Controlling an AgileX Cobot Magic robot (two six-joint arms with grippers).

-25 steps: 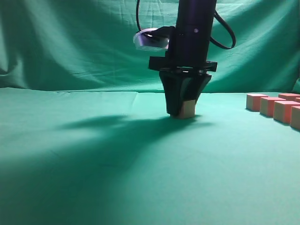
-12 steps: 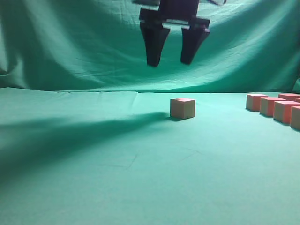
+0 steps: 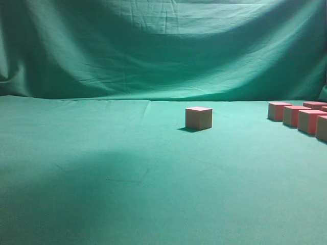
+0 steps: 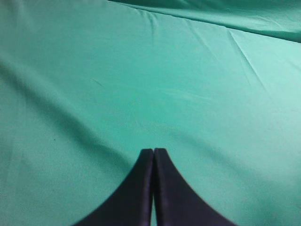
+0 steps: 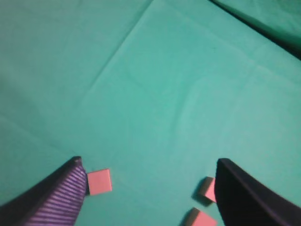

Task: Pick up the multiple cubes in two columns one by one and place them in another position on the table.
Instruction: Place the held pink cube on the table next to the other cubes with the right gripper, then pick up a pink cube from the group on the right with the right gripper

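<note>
While the right gripper [image 5: 148, 188] hangs high above the table [image 5: 155, 94] with its jaws spread wide and nothing between them, one cube [image 5: 99, 181] lies far below, just beside the inner edge of its left finger as the right wrist view frames it. Two more cubes [image 5: 207, 189] peek out down by the other finger, partly hidden behind it. Seen from the side, the single cube [image 3: 199, 117] sits alone on the green cloth, well apart from a row of cubes [image 3: 298, 117] at the right edge; neither arm appears in that view. The left gripper [image 4: 153, 160] has its two black fingers pressed together, tip to tip, holding nothing, with only bare creased cloth beneath and ahead of it.
</note>
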